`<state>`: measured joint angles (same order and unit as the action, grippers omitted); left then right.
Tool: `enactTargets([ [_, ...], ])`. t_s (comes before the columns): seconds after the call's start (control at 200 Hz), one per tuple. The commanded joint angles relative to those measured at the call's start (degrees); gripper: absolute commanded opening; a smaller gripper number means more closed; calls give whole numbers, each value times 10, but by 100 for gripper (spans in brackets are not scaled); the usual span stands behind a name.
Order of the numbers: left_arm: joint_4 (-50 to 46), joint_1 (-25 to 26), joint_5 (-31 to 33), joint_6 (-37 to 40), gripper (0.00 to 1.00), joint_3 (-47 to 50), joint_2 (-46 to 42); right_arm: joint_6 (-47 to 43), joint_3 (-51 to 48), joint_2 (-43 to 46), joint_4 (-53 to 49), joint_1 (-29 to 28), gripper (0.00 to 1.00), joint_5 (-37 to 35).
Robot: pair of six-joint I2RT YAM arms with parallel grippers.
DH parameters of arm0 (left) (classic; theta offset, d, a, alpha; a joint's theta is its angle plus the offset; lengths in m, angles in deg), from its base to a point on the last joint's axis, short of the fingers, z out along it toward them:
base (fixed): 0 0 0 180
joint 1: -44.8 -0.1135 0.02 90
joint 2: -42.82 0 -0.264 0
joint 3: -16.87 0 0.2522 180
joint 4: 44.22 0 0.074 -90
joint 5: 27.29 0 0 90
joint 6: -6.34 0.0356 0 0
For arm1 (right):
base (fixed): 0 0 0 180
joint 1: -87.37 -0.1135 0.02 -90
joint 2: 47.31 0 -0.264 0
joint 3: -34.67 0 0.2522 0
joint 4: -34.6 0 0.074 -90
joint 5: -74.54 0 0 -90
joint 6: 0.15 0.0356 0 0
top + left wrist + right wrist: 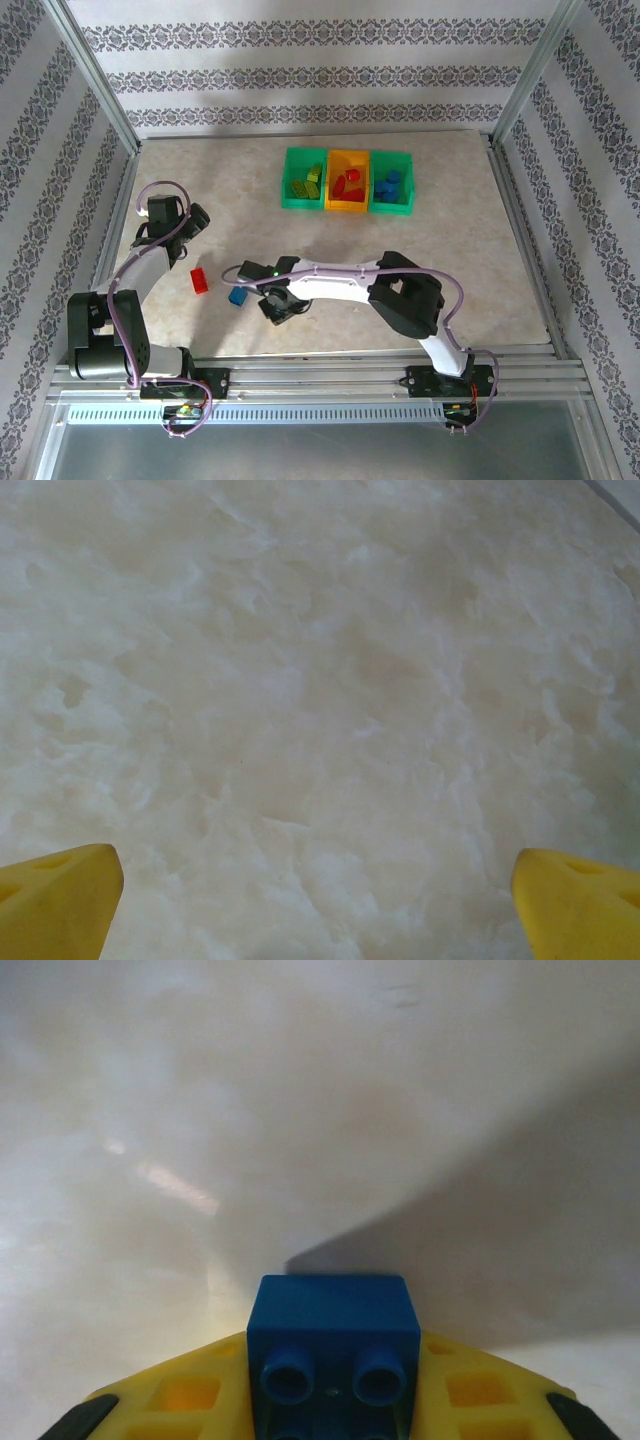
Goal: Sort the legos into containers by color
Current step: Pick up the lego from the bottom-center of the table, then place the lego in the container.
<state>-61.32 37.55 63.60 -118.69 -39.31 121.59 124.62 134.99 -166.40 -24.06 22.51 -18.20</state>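
A blue lego (pixel 333 1335) sits between the yellow fingers (pixel 180 1400) of my right gripper (pixel 333 1380), which is shut on it, studs facing the camera, low over the table. From above, this blue lego (pixel 237 296) is at the tip of the right gripper (pixel 250 298). Another blue lego lies on the table just to its left, and a red one farther left. My left gripper (pixel 196 218) is open over bare table, its fingertips (pixel 60 900) wide apart. Three bins stand in a row at the back: a green one (pixel 287 180) with lime bricks, an orange one (pixel 348 205) with red bricks, a green one (pixel 408 185) with blue bricks.
The right arm (pixel 340 280) stretches leftward across the near table. Metal frame posts and patterned walls enclose the table on the left, right and back. A rail (pixel 320 378) runs along the near edge.
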Motion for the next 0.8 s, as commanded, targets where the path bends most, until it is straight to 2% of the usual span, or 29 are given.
enactTargets([
  [0.0, 5, -8, 9, 1, 100, -2, -15, -2, -16, 48, -13, 23, 22, -59],
  [0.515, -4, -8, 14, 5, 100, -5, -23, -77, -54, 202, 6, 167, 21, -186],
  [0.64, -7, -8, 7, 3, 100, -6, -29, -90, -71, 231, 43, 221, 21, -179],
  [0.795, -11, -8, 10, 4, 100, 3, -46, -94, -76, 251, 88, 299, 21, -136],
])
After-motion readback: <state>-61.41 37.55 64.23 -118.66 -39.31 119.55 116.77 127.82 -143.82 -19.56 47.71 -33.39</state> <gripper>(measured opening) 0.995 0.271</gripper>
